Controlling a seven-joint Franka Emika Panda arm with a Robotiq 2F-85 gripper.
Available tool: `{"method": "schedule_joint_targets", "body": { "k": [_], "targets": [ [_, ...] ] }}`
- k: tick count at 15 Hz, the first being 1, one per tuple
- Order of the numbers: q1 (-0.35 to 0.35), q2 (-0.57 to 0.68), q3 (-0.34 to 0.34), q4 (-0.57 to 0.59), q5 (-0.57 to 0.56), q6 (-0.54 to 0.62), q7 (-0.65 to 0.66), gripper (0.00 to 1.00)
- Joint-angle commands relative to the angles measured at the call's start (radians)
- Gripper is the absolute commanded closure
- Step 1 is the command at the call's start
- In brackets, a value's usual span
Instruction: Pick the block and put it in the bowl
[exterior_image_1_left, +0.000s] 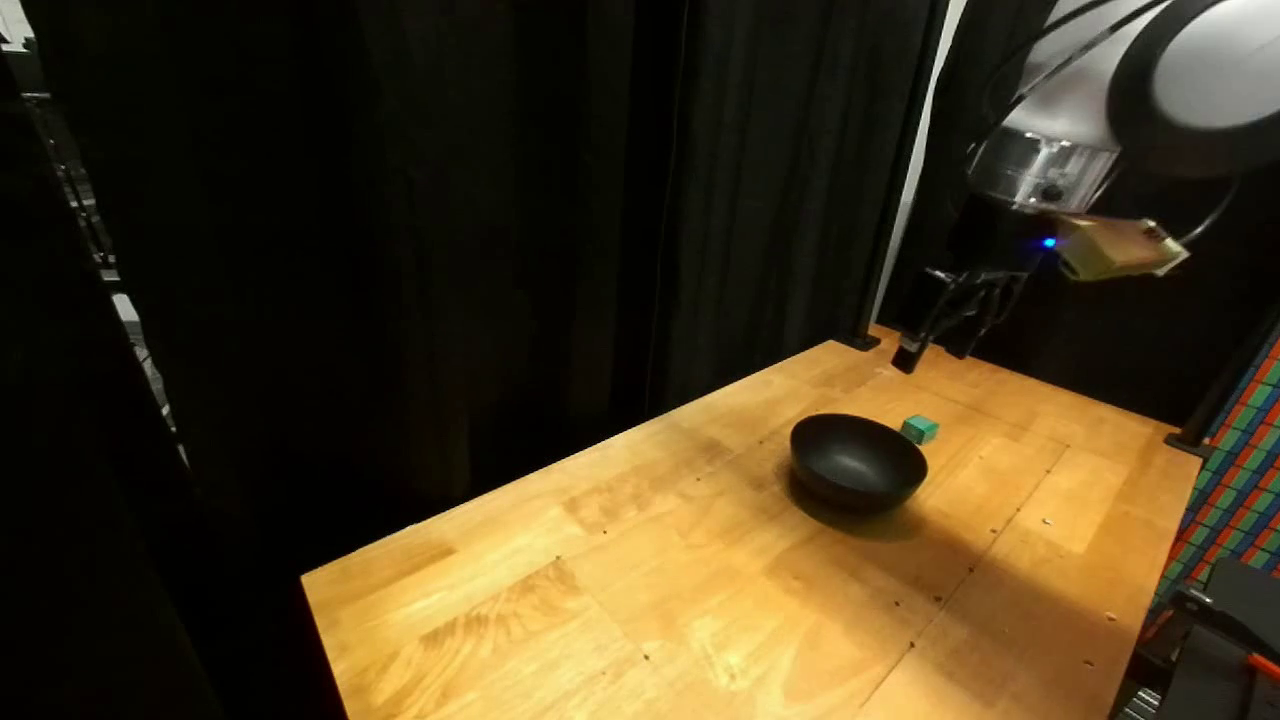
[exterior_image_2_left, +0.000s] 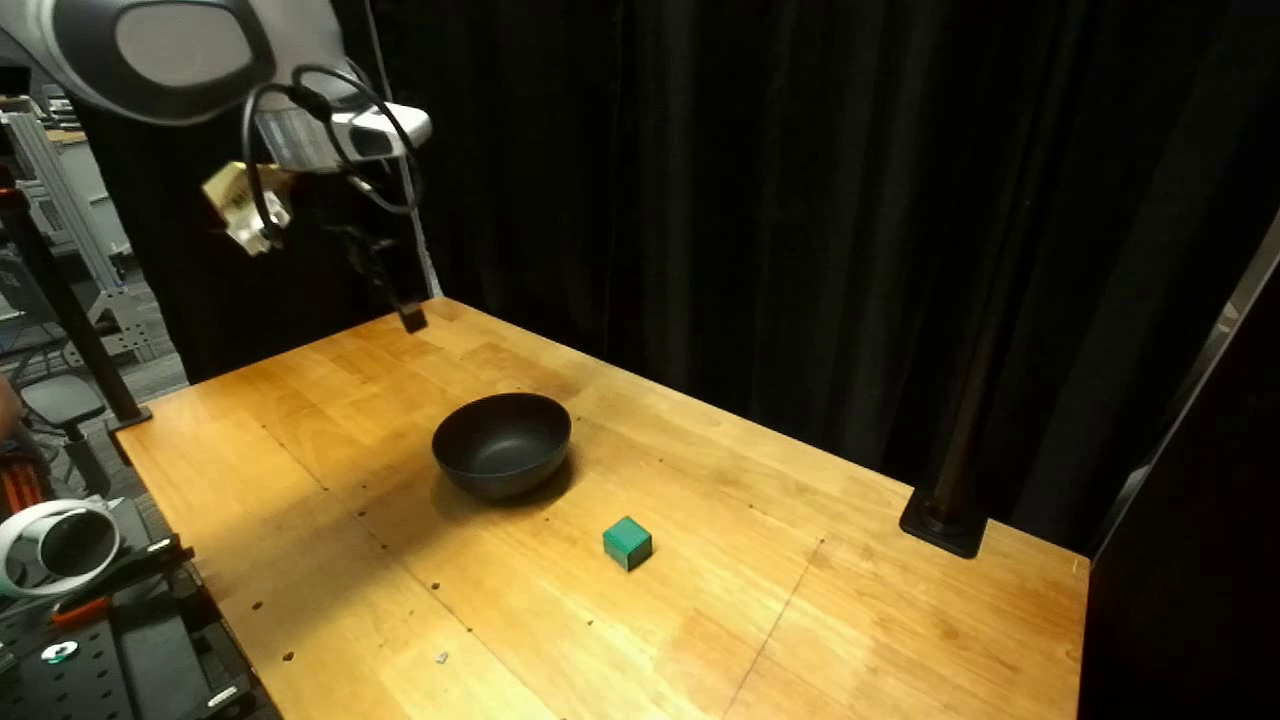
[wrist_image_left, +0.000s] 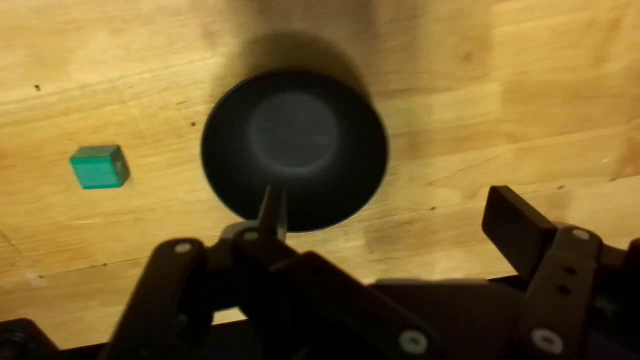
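On the wooden table (exterior_image_2_left: 780, 560), the block (exterior_image_2_left: 628, 543) sits near the bowl (exterior_image_2_left: 503, 445), not touching it. Higher up, the empty gripper (wrist_image_left: 389, 205) has its fingers (wrist_image_left: 517, 230) wide apart; it should centre over the block, clear of the bowl, before descending.

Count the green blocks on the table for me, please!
1. The green block sits on the wooden table, beside the black bowl and not touching it.
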Motion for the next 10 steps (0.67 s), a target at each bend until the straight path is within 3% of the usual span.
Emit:
{"method": "schedule_joint_targets", "body": {
  "k": [1, 3, 5, 10],
  "targets": [
    [-0.099, 0.227, -0.052, 0.109, -0.186, 0.198, 0.160, 0.00],
    [-0.119, 0.317, -0.123, 0.159, -0.274, 0.282, 0.252, 0.00],
    [-0.105, 0.389, -0.206, 0.208, -0.293, 0.332, 0.323, 0.00],
    [-0.012, 0.544, -0.391, 0.281, -0.233, 0.432, 0.501, 0.00]
  ]
}}
